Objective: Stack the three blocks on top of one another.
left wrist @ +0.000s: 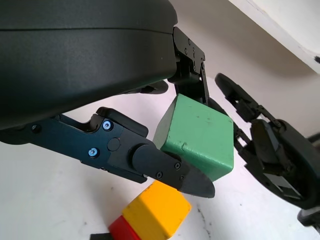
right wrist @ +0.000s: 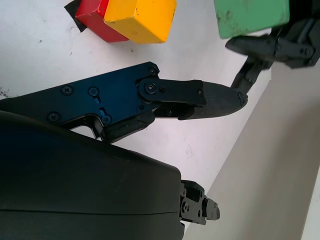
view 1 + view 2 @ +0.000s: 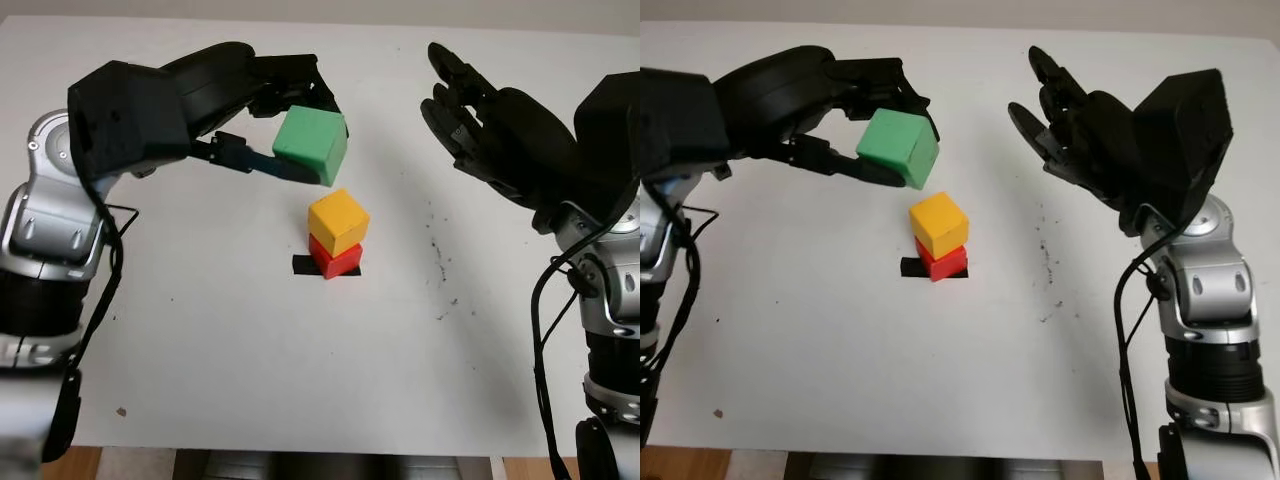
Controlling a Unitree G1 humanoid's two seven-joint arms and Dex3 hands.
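1. The left hand (image 3: 290, 125), upper left of the frame, grips the green block (image 3: 312, 143) in the air, its fingers partly hiding the block's far side.
2. Just below sits the yellow block (image 3: 338, 221), covering most of the red block (image 3: 335, 260) at frame centre.
3. The right hand (image 3: 462, 105), upper right, is raised, open and holding nothing.

White table (image 3: 220, 380), matte, scuffed. Black tape patch (image 3: 303, 265) near centre. Red block (image 3: 335, 259) directly on tape patch, touching table. Scatter of dark specks (image 3: 437, 250) right of tape. Small brown crumb (image 3: 121, 411) near front left edge.
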